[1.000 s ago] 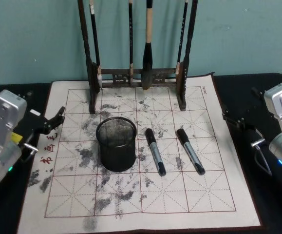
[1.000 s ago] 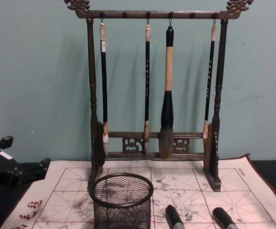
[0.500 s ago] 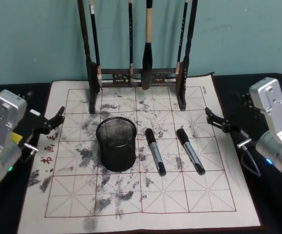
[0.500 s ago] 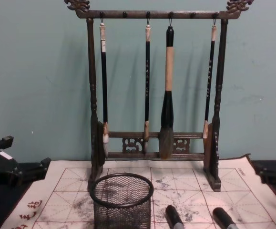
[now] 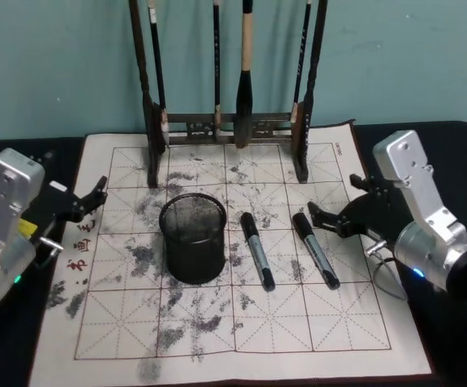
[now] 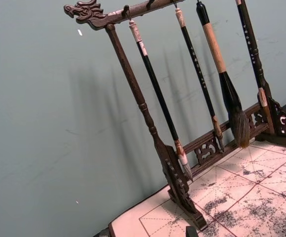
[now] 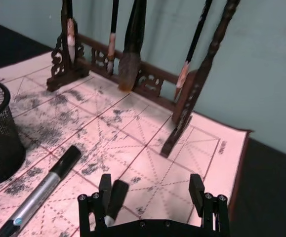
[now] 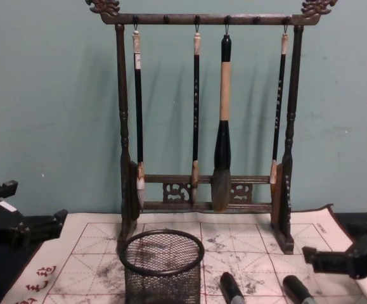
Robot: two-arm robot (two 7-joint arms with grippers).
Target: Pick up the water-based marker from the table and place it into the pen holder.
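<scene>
Hovering low over the mat (image 5: 217, 355): right gripper (image 5: 334, 201), fingers spread wide, holding nothing.
Two markers lie flat on the table's (image 5: 435, 133) mat, both outside the pen holder (image 5: 193, 258). Right marker (image 5: 314, 250) lies just beside one gripper fingertip, left marker (image 5: 257, 250) near the holder. Left gripper (image 5: 88, 201) is parked at the mat's left edge, fingers apart.

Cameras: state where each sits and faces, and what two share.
Head view: high, looking down on the mat; left tool, right tool at sides.
Chest view: low, facing the brush rack; both tools at edges.
Left wrist view: tilted, facing the rack.
Right wrist view: over its open tool, toward markers.
Shared: pen holder, head and chest.
</scene>
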